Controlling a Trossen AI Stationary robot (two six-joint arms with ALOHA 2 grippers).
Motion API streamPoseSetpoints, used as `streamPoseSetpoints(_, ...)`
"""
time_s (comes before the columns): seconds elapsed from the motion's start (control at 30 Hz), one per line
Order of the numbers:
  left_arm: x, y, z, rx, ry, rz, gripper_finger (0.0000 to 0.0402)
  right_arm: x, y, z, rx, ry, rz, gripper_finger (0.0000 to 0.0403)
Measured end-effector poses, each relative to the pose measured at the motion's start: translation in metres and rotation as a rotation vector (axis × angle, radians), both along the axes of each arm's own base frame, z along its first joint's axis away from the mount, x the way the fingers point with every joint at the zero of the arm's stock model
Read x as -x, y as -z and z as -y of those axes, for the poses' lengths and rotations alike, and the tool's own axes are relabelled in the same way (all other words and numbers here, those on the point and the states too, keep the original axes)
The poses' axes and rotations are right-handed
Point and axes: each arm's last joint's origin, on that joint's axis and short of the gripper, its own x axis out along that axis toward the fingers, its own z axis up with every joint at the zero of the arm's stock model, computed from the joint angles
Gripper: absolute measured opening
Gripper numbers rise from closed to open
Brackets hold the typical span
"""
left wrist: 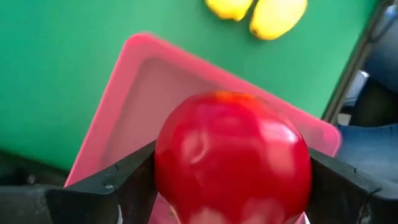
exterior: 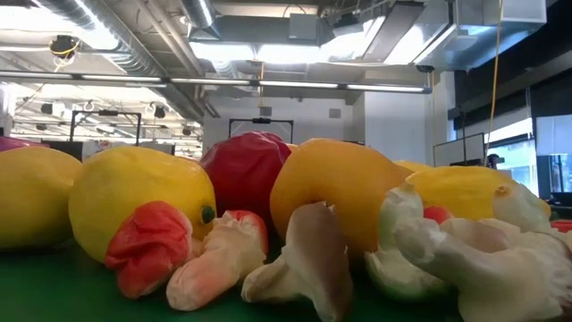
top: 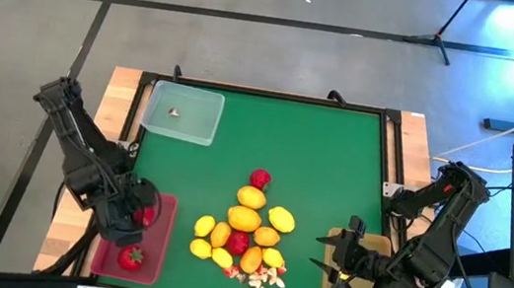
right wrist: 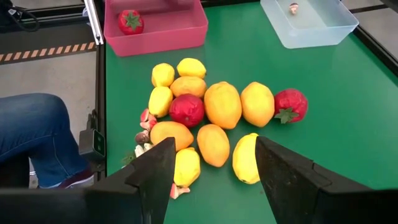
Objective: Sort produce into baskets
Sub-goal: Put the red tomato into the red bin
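Red strawberry (left wrist: pixel 233 158) pinched in left jaws | over pink basket (left wrist: pixel 155 68) | right jaws spread

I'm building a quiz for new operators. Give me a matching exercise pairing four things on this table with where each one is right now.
Things:
1. strawberry in the left gripper
2. small brownish bit
3. right gripper
4. strawberry with green leaves

Places:
A. lying in the pink basket
B. open, raised to the right of the pile
C. held over the pink basket
D. in the clear basket

Pairs: 1-C, 2-D, 3-B, 4-A
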Motion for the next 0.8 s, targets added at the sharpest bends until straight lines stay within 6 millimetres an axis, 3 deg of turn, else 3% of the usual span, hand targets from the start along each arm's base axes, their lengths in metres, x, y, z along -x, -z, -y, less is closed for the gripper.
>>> streamPoseSetpoints(0.27, 0.002, 0.022, 0.004, -0.049, -0.016, -0.228, 0.0341, 0.000, 0.000, 0.000, -0.004, 0.000, 0.003, 0.0221)
streamPoseSetpoints(0.5, -0.001, 0.042, 0.008, -0.009, -0.018, -0.225, 0.0388, 0.000, 0.000, -0.001, -0.009, -0.002, 0.002, 0.0221)
streamPoseSetpoints(0.67, -0.002, 0.046, 0.007, -0.027, -0.019, -0.209, 0.0394, 0.000, 0.000, -0.001, -0.011, -0.004, -0.002, 0.0221)
streamPoseSetpoints(0.8, -0.016, 0.046, -0.005, -0.069, -0.068, -0.148, 0.0394, 0.000, 0.000, -0.001, -0.010, -0.004, -0.002, 0.0221)
